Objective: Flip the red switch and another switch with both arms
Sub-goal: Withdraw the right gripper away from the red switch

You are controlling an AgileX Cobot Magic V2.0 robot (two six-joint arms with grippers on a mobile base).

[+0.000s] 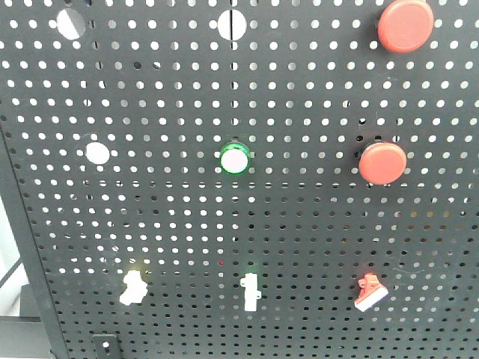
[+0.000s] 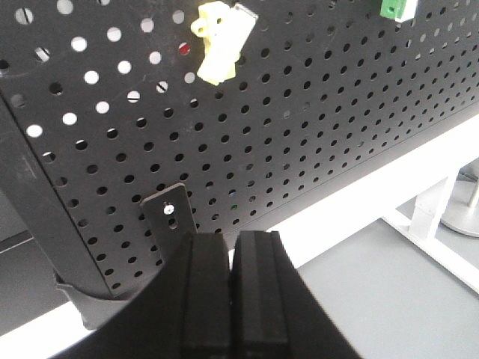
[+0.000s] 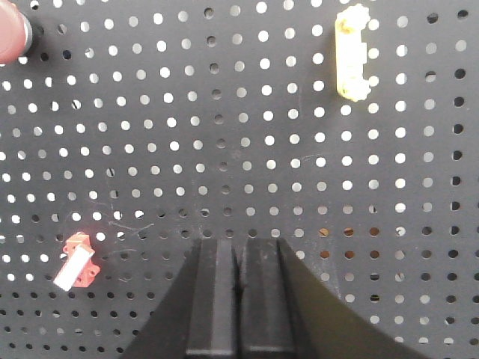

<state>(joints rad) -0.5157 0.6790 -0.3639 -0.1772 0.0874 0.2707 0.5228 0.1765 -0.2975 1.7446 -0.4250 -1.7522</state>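
The left gripper [image 2: 230, 288] and right gripper [image 3: 239, 295] each have their black fingers pressed together, holding nothing. The black perforated metal panel [image 1: 299, 224] carries two big round red push buttons [image 1: 405, 25], one green-ringed white button [image 1: 234, 159] and three small toggles in its bottom row. No writing is legible. The small red switch with a white lever tip [image 1: 370, 292] sits at lower right, its lever tilted.

A black pegboard [image 1: 150, 224] fills the front view, bright light showing through its rows of small round holes. In the left wrist view the board stands on a white table [image 2: 389, 176] with a white frame leg [image 2: 430, 213] beneath. Below lies a plain grey floor [image 2: 389, 292], with a round metal base [image 2: 468, 221] at the right edge
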